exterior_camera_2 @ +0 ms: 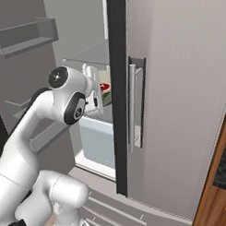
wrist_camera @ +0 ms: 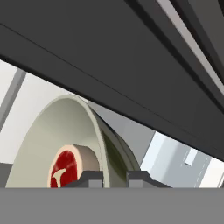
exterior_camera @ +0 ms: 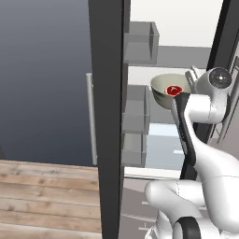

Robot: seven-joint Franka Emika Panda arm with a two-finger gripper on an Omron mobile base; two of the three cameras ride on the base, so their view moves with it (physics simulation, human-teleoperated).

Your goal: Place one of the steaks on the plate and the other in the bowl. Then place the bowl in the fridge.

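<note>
The pale cream-green bowl (exterior_camera: 163,91) hangs tilted inside the open fridge (exterior_camera: 46,79), below a glass shelf. In it lies the bright red steak (exterior_camera: 174,90) with its whitish fat edge, seen also in the hand view (wrist_camera: 68,168) and as a red sliver past the hand in the right base view (exterior_camera_2: 104,87). My gripper (wrist_camera: 114,179) is shut on the bowl's (wrist_camera: 52,140) right rim, one finger inside the wall and one outside. From the left base view the gripper (exterior_camera: 188,84) sits at the bowl's right side. Whether the bowl touches a shelf I cannot tell.
The left door's dark edge (exterior_camera: 109,116) with clear door bins (exterior_camera: 137,109) stands close on the left. The shut right door (exterior_camera_2: 178,85) with its bar handle (exterior_camera_2: 132,107) is close on the right. A pale blue drawer (exterior_camera_2: 97,140) lies below the bowl, a shelf (exterior_camera: 186,56) above.
</note>
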